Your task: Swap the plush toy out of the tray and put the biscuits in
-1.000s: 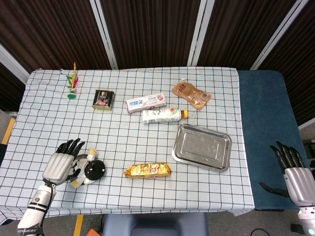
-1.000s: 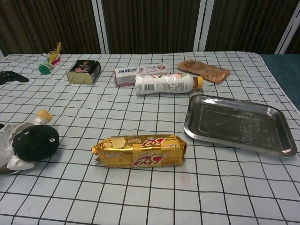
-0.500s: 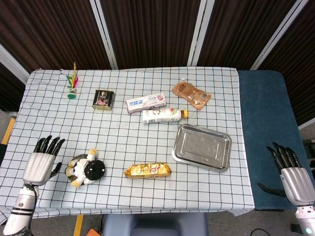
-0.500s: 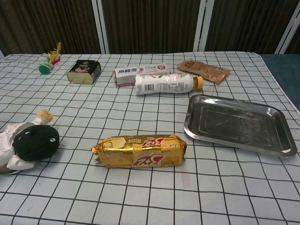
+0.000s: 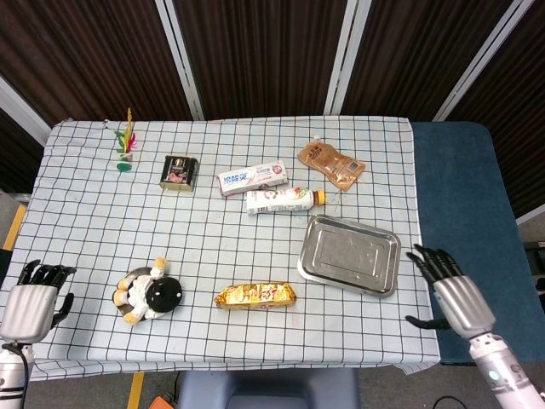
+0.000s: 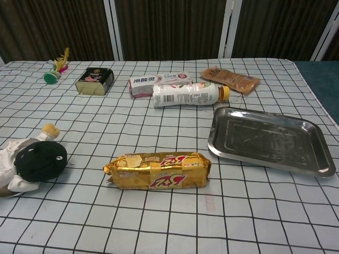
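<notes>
Since the earlier frames your left hand [image 5: 30, 300] has let go of the plush toy [image 5: 149, 296] and pulled back to the desk's [image 5: 94, 221] left edge, while your right hand [image 5: 453, 294] has come in toward the tray [image 5: 349, 255]. Both hands hold nothing, fingers apart.

The toy lies on the desk, well left of the tray, so the first half of the swap looks done. The tray sits bare, ready to receive. The biscuits [image 5: 255, 295] lie between toy and tray, untouched; your right hand is the nearer one, which likely explains its advance.

Only the head view shows either hand. The chest view shows neither, but gives the closer look at the biscuits [image 6: 157, 170], lying flat and lengthwise, and at the tray's [image 6: 270, 140] shallow raised rim.
</notes>
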